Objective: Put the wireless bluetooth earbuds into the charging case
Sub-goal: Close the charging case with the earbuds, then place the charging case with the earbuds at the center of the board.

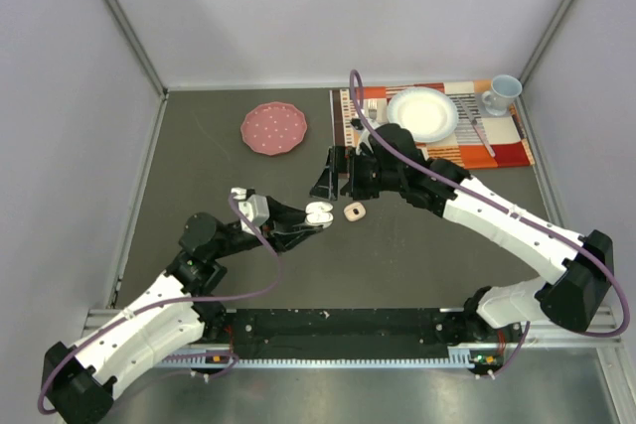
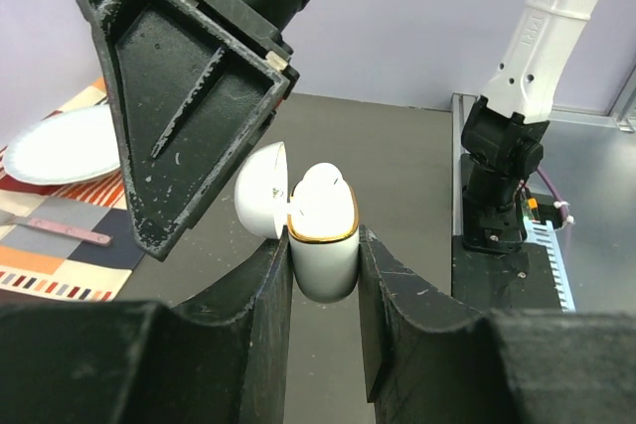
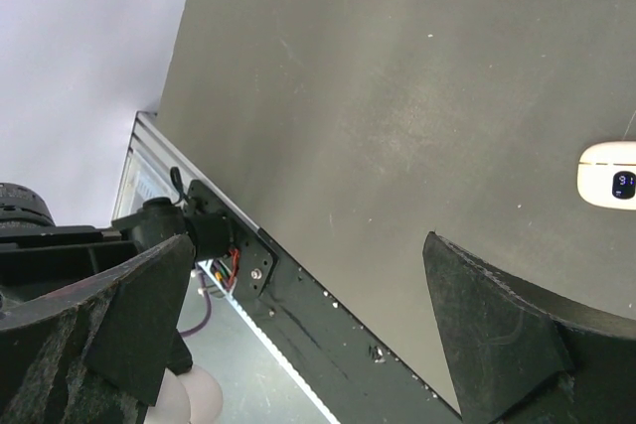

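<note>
Between the fingers of my left gripper (image 1: 316, 213), clamped tight on it, a white charging case (image 2: 323, 257) stands upright, lid (image 2: 263, 191) open, what looks like an earbud (image 2: 320, 184) seated at its mouth. Just beyond, my right gripper (image 1: 334, 178) hangs spread wide, empty.

I see charging case (image 1: 320, 212) boxed in: left gripper (image 2: 323, 275) clamped on it from left, right gripper (image 1: 335, 184) spread wide just behind, second case (image 1: 354, 212) just right. Well back: pink plate (image 1: 274, 129), placemat (image 1: 512, 151). Passage along bare table (image 1: 199, 156) at front.
</note>
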